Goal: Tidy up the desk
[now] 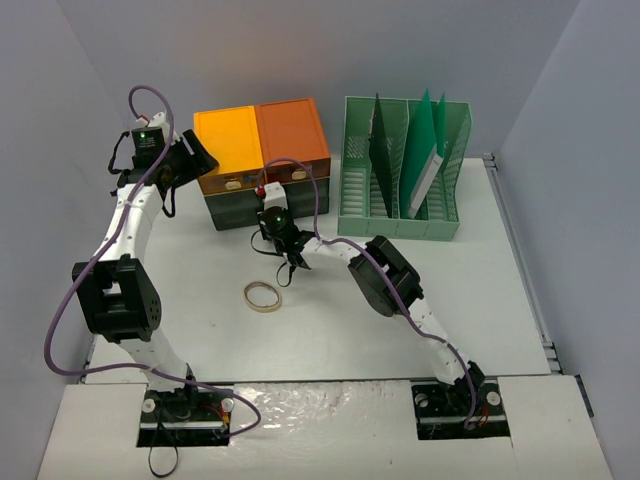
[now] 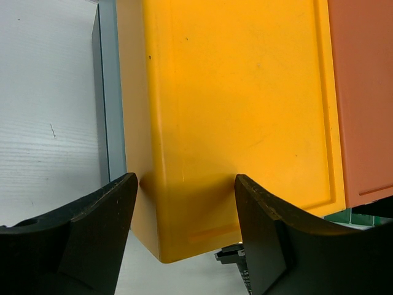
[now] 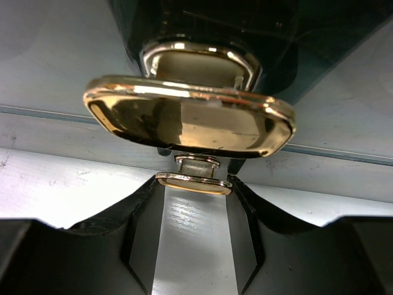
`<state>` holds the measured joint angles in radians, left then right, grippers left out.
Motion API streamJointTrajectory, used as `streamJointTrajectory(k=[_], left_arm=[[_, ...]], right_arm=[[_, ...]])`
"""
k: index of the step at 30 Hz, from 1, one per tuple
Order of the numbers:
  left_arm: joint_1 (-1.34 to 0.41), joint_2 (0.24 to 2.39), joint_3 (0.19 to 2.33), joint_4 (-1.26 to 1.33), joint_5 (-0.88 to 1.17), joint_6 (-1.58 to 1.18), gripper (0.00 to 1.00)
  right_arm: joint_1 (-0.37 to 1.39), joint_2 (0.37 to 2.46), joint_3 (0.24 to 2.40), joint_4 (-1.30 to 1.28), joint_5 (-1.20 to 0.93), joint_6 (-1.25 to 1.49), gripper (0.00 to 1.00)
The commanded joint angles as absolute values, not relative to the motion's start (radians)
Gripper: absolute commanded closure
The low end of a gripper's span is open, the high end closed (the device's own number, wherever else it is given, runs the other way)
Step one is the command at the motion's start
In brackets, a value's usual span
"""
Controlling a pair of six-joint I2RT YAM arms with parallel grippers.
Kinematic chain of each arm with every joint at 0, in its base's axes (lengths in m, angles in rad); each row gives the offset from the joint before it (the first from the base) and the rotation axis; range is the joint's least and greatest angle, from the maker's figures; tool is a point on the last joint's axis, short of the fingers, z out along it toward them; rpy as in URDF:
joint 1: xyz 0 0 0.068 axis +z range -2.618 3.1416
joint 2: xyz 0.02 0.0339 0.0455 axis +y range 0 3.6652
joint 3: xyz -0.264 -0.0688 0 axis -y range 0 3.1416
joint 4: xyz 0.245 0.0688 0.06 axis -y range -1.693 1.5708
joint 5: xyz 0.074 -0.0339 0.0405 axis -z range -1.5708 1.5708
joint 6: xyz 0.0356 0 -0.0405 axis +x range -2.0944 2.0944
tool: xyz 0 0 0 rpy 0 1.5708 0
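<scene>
Both arms reach the drawer unit (image 1: 260, 140) at the back of the white table (image 1: 400, 330).
The left gripper (image 2: 184, 184) gapes wide above the yellow top (image 2: 233, 92); the right gripper (image 3: 193, 192) sits narrow around a small gold knob (image 3: 193, 182), grip uncertain.

Right claw (image 3: 193, 193) flanks gold pull (image 3: 190, 120) stem.

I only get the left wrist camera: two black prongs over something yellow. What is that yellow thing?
Observer: The top of a drawer unit; dark drawers sit beneath it.
Operator: Is anything lying loose on the desk?
Observer: A beige ring lies flat on the desk, in front of the unit.
Operator: And the other arm?
Observer: The right end effector is close to the unit's front, with a shiny gold piece at its fingertips.
</scene>
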<state>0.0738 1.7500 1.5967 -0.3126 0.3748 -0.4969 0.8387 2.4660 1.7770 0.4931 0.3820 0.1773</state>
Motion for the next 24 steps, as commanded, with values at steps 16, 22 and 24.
streamJointTrajectory(k=[16,22,24], left_arm=[[0.058,1.824,1.534,-0.573,0.305,-0.396,0.40],[0.057,1.827,1.535,-0.571,0.308,-0.399,0.40],[0.057,1.825,1.534,-0.571,0.309,-0.399,0.40]], right_arm=[[0.955,2.174,1.567,0.540,0.462,0.204,1.00],[0.984,2.077,1.465,0.471,0.474,0.263,1.00],[0.998,2.042,1.436,0.438,0.468,0.290,1.00]])
